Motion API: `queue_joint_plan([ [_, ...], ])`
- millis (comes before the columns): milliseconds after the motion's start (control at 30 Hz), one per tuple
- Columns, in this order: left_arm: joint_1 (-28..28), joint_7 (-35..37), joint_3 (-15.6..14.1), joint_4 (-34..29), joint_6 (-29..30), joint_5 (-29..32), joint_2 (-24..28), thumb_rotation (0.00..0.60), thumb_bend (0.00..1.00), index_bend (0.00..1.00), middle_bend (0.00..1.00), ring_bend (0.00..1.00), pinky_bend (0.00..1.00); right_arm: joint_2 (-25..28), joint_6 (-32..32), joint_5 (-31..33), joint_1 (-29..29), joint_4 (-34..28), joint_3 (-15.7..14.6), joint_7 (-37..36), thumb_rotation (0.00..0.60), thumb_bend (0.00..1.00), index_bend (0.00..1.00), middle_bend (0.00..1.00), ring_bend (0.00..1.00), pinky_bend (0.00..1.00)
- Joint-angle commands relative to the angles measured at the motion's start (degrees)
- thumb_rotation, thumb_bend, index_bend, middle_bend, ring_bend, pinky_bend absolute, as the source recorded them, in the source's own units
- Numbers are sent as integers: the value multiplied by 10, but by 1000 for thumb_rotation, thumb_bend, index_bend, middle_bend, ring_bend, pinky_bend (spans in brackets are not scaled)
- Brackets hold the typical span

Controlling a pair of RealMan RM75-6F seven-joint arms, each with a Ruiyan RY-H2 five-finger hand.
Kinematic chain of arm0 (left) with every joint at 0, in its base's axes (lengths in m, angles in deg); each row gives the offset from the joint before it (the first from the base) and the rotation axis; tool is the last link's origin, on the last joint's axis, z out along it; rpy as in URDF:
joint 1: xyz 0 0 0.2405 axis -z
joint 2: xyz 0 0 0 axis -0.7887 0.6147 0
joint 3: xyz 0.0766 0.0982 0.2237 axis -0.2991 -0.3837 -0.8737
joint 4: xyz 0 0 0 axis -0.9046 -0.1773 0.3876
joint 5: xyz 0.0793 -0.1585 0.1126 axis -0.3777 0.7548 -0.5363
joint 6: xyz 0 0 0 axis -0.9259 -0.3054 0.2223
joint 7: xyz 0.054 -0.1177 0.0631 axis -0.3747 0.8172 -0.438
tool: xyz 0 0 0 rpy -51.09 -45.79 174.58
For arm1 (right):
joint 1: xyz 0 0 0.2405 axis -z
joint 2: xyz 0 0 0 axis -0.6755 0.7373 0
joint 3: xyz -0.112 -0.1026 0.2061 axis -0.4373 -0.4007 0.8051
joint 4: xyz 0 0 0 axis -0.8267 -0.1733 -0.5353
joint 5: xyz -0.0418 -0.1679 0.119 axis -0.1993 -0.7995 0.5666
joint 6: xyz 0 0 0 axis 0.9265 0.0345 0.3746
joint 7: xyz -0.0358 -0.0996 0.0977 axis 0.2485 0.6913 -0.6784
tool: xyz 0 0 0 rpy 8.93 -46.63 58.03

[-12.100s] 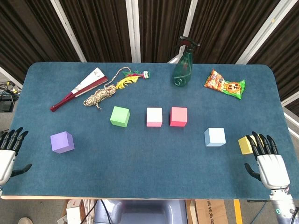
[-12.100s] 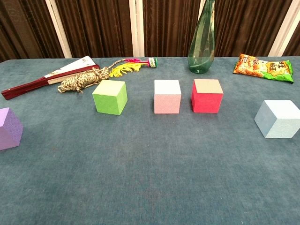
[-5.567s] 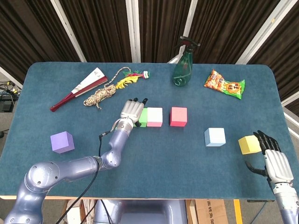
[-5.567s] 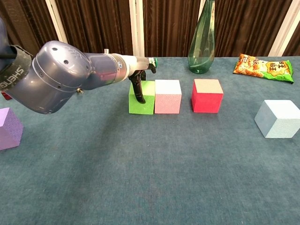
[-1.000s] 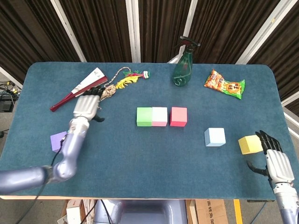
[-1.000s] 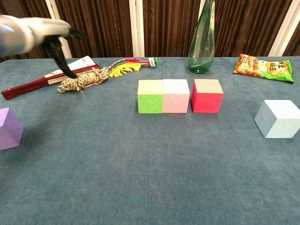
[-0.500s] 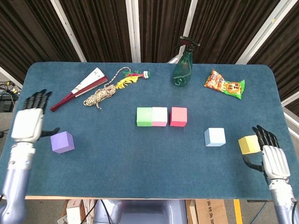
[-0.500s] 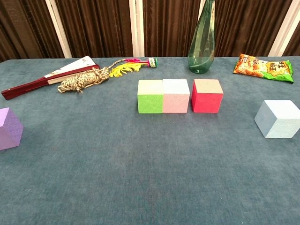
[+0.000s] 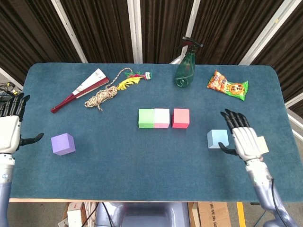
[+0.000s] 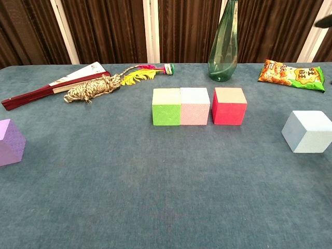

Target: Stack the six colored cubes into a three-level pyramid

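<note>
Cubes: green (image 9: 146, 118) flush against pink (image 9: 161, 117), red (image 9: 181, 118) just beside with a narrow gap, all mid-table. Light blue cube (image 9: 218, 138) off to the right; yellow cube (image 9: 262, 144) mostly hidden behind right hand (image 9: 245, 141), fingers spread, holding nothing. Purple cube (image 9: 63, 144) alone near the left edge, beside left hand (image 9: 9, 131), fingers apart, empty. Bare cloth of table (image 9: 142, 170) along the near edge. Fan (image 9: 79, 90), rope bundle (image 9: 102, 97), spray bottle (image 9: 185, 70), snack bag (image 9: 227, 85) along the far side.

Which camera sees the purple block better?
The head view: the whole purple block shows from above, alone on the table's left side, near the left robot hand. In the chest view it sits at the left edge, partly cut off by the frame.
</note>
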Motion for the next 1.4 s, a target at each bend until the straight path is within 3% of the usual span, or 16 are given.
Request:
queue_joint_plan([
  [33, -2, 3, 3, 1, -6, 2, 2, 600, 131, 0, 0, 8, 76, -30, 55, 75, -59, 7, 26, 62, 600, 304, 0, 0, 0, 0],
  [300, -8, 6, 12, 2, -19, 4, 5, 600, 131, 0, 0, 8, 76, -83, 107, 200, -142, 57, 19, 155, 600, 304, 0, 0, 0, 0],
  [667, -15, 5, 22, -1, -26, 4, 6, 600, 132, 0, 0, 8, 76, -146, 112, 280, -206, 127, 7, 206, 600, 304, 0, 0, 0, 0],
  [933, -19, 6, 29, -1, -33, 6, 6, 600, 132, 0, 0, 8, 76, -153, 110, 358, -242, 157, -7, 258, 600, 304, 68, 11, 0, 0],
  [1400, -21, 6, 34, -2, -46, 7, 4, 600, 131, 0, 0, 8, 76, -158, 116, 412, -269, 182, -50, 304, 600, 304, 87, 30, 0, 0],
])
